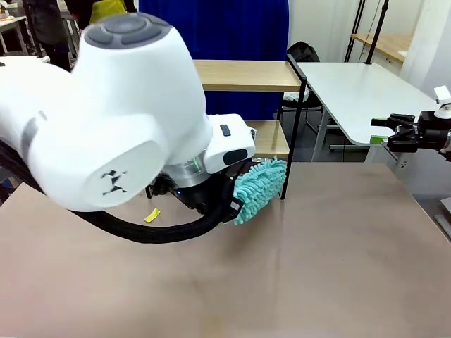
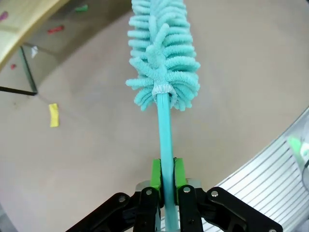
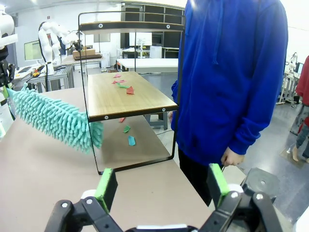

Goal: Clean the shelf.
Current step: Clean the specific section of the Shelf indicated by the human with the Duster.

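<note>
Left tool (image 2: 167, 170) with duster (image 2: 163, 53) near shelf (image 1: 246, 75)

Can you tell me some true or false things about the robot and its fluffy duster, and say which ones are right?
1. The left pincer is shut on the handle of the duster. True.
2. The duster is pink. False: it is a blue-green colour.
3. The right pincer is holding a sponge. False: it is open and holds nothing.
4. Small red and green scraps lie on the lower board of the shelf. True.
5. The person standing beside the shelf wears a blue top. True.
</note>
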